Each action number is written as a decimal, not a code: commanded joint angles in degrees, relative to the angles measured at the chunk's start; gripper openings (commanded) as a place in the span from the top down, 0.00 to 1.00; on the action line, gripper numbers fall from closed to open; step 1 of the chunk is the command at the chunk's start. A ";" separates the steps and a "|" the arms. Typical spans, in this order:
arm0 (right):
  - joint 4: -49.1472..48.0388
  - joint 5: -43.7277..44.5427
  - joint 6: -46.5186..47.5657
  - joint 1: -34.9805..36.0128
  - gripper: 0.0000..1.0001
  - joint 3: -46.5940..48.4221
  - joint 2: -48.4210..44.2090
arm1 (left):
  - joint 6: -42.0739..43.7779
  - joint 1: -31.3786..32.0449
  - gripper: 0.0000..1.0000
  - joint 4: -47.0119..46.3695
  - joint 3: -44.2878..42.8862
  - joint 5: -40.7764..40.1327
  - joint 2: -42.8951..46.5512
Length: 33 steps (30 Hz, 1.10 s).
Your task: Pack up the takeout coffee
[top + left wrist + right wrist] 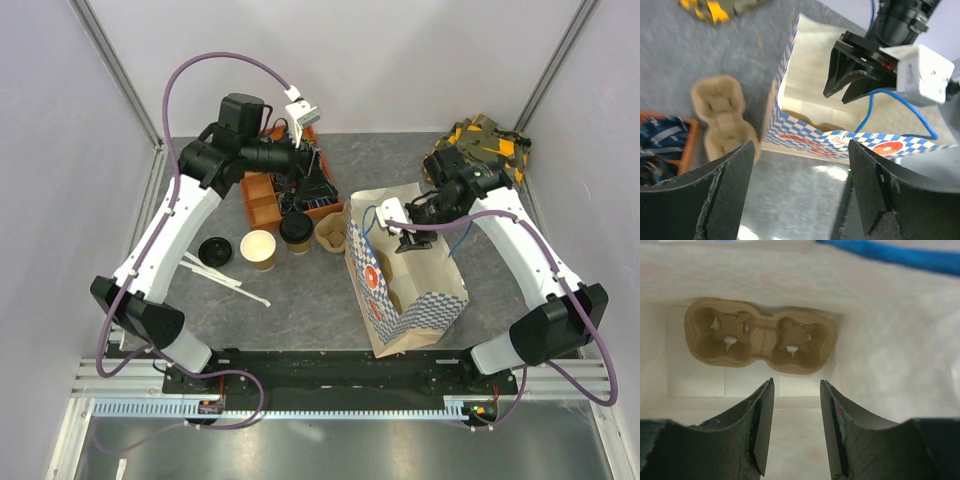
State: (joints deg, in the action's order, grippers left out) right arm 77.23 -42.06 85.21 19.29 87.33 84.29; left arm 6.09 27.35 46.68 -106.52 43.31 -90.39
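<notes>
The takeout coffee, a brown paper cup under a black lid, stands upright on the table left of the blue-checked paper bag. My left gripper hovers just behind it, open wide, nothing between its fingers; the cup itself is out of the left wrist view. My right gripper is over the bag's open mouth. It is open and empty, looking down at a two-cup pulp carrier on the bag's floor.
A second pulp carrier lies between coffee and bag. A lidless tan cup, a loose black lid and white sticks sit to the left. An orange organizer is behind; a yellow-and-dark bundle at back right.
</notes>
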 commanded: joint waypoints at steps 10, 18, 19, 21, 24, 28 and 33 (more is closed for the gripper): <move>6.53 1.19 11.56 0.22 0.50 -1.90 0.79 | -6.45 7.72 0.14 1.75 1.91 -1.67 -0.86; 6.53 0.84 11.73 0.14 0.52 -2.60 0.61 | -5.56 -1.59 0.27 -12.16 14.88 13.43 11.65; 6.53 1.02 12.17 0.14 0.53 -2.78 0.61 | -5.56 -1.69 0.30 -10.66 13.02 15.64 10.68; 6.53 1.11 12.70 0.05 0.54 -3.04 0.44 | -8.54 -1.60 0.32 -9.06 9.25 20.82 9.18; 6.44 1.46 13.23 0.13 0.55 -3.48 0.70 | -10.74 -0.29 0.26 -8.97 7.21 20.77 8.83; 6.44 1.81 13.67 0.22 0.56 -4.10 0.96 | -12.68 2.35 0.24 -7.75 5.10 18.22 6.81; 6.53 2.16 14.28 0.22 0.54 -4.27 1.23 | -16.54 4.55 0.24 -6.60 1.33 14.09 1.99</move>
State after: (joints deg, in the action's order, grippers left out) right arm 77.19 -38.74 96.33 19.29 83.50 85.10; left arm -4.97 30.52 38.96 -101.32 59.77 -84.07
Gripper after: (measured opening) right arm 0.453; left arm 0.758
